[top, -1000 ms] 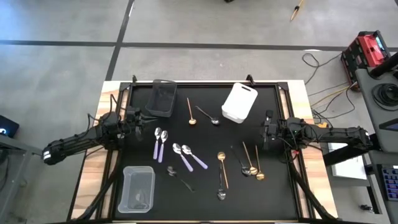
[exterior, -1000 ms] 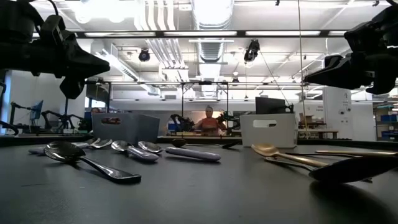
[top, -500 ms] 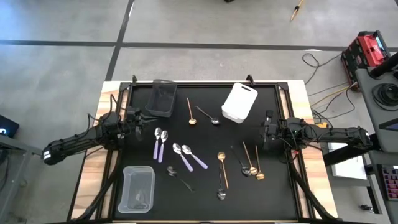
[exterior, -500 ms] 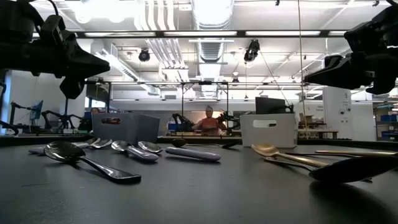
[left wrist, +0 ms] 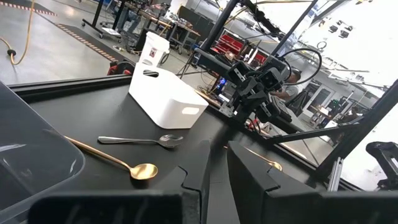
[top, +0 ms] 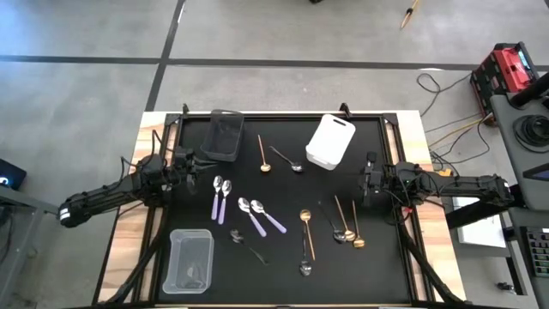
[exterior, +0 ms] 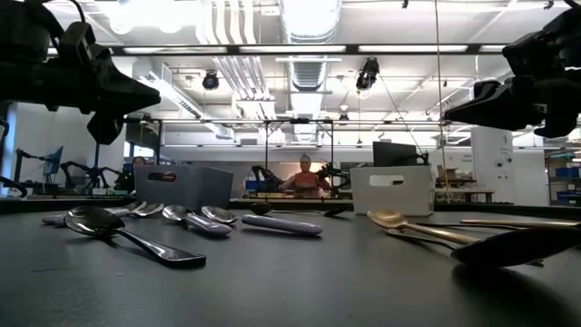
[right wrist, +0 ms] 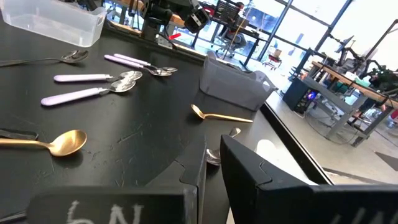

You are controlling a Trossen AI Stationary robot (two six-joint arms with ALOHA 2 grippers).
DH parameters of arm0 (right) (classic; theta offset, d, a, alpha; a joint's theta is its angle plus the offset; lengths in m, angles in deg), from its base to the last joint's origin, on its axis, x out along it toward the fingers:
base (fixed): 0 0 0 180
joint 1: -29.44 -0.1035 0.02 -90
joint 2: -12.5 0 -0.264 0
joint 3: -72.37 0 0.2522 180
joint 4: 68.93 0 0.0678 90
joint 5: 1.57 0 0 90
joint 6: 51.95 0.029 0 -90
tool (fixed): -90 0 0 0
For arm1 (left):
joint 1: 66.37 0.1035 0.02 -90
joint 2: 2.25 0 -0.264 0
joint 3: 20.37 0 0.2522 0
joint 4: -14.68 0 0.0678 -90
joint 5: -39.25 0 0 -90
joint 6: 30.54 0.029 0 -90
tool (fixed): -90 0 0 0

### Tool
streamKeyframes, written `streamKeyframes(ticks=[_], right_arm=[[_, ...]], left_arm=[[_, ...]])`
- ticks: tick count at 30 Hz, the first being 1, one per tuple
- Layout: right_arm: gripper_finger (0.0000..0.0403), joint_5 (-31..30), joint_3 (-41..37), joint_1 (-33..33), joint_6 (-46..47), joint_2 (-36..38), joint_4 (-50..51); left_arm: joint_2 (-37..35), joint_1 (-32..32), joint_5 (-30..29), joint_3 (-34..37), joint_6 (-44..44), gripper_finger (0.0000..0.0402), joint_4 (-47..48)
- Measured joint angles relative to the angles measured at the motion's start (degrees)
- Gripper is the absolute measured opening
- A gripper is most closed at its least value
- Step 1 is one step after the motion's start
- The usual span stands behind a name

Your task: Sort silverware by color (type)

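Left gripper parked at worktop left edge beside dark bin, clenched, empty. Right gripper at right edge, clenched, empty. Both clear of work area, likely so overhead camera sees everything. Silverware unsorted, loose on worktop: lilac-handled spoons left of centre, gold spoon near far edge, mixed cluster toward right. White bin, clear bin hold no spoons.

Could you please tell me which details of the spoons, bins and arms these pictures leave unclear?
- Clear bin, high view: contents too faint through the plastic to tell.
- Dark bin, high view: its dark inside hides whether any spoon lies there.
- Crossed spoons near the right gripper, high view: too small to separate the gold spoon from the dark ones.
- White bin, low view: wall hides the inside.
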Motion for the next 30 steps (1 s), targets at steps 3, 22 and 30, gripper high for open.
streamKeyframes(ticks=[3,22,30], right_arm=[[0.0038,-0.5,0.0,0.0,-11.6,0.0,-0.1],[0.0038,-0.9,0.0,0.0,31.0,-0.6,-12.5],[0.0038,0.6,0.2,0.0,33.9,-10.8,-36.6]], left_arm=[[0.0,0.0,0.0,0.0,0.0,0.0038,0.0],[0.3,-0.3,11.0,0.0,1.2,0.0039,-28.4],[2.1,-0.3,7.9,0.0,3.7,0.0039,-37.8]])
